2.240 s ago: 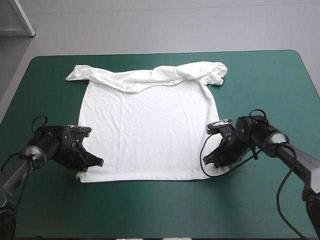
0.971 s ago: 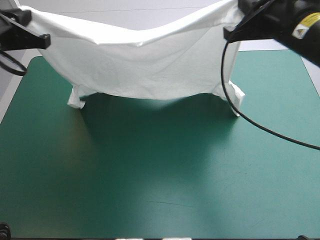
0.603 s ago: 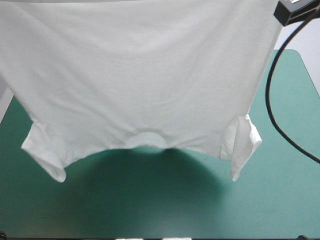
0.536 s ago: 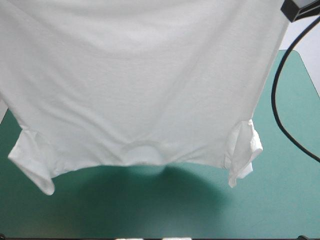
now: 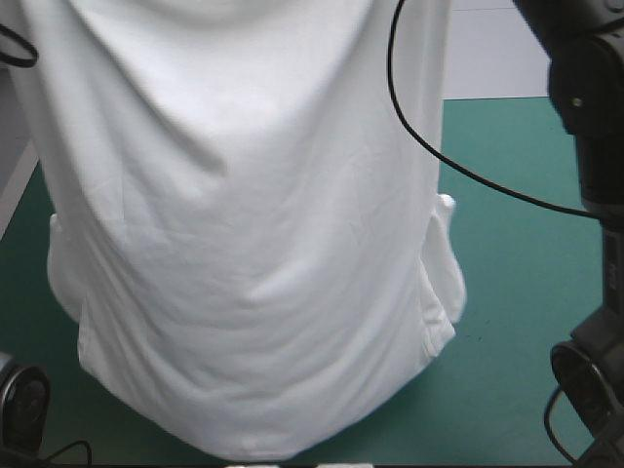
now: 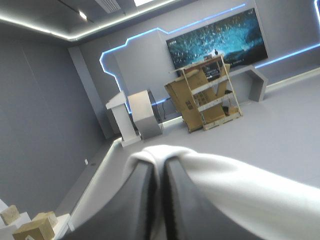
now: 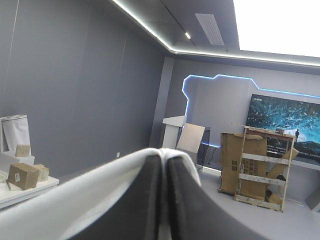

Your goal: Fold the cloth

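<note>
The white T-shirt (image 5: 244, 244) hangs lifted in front of the high view, and its bottom curve reaches down to the table's near edge. One sleeve (image 5: 444, 263) dangles at its right side. Both grippers are above the high view's upper edge, so only parts of the arms show there. In the left wrist view my left gripper (image 6: 160, 167) is all but shut, with the white T-shirt (image 6: 240, 185) draped over its tips and off to one side. My right gripper (image 7: 164, 162) is likewise all but shut, the T-shirt (image 7: 90, 195) folded over its fingertips.
The teal-green table (image 5: 517, 244) shows to the right of the hanging shirt and in a strip at its left. The right arm's base (image 5: 595, 380) stands near the front right corner. Both wrist views look level into the room.
Earlier the shirt lay flat, then was lifted by its hem corners and held wide. Now it hangs narrower, its lower end has swung toward the table's near edge, and the right arm has come into view.
</note>
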Tool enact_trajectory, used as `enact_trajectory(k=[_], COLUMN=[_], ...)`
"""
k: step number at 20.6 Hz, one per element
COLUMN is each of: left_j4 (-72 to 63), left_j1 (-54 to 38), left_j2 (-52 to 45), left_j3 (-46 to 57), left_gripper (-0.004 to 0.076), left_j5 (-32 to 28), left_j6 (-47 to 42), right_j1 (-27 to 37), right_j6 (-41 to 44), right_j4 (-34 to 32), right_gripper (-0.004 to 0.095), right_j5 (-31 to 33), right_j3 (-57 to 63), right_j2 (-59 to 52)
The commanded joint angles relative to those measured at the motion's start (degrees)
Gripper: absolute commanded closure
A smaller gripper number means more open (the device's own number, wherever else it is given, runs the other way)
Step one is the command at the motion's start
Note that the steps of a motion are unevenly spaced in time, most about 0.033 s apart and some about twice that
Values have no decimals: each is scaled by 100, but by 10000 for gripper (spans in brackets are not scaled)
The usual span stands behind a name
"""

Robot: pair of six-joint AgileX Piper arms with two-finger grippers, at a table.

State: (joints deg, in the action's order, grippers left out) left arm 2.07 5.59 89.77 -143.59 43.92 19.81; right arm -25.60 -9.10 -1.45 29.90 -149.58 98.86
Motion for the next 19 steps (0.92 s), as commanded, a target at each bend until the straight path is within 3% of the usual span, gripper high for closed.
enact_trajectory(k=[1, 4, 6, 10, 14, 19], left_j4=[15, 15, 15, 15, -40, -252], left_j1=[27, 27, 27, 13, 13, 13], left_j2=[157, 275, 317, 424, 1085, 2054], left_j3=[-85, -85, -96, -96, -96, -96], left_gripper=[705, 705, 705, 705, 705, 705], left_j5=[-952, -1287, -1524, -1500, -477, 985], left_j6=[-11, -11, -11, -11, -110, -152], right_j1=[18, 18, 67, 617, 1085, 1117], right_j6=[-64, -64, 0, 753, 1069, 1069], right_j4=[-75, -75, -427, -454, -18, 39], right_gripper=[926, 926, 926, 926, 926, 926], right_j5=[-1189, -1304, -1315, -789, 841, 2559], right_j3=[-114, -124, -134, -113, -110, -110], right_j2=[-22, 4, 4, 70, 475, 1449])
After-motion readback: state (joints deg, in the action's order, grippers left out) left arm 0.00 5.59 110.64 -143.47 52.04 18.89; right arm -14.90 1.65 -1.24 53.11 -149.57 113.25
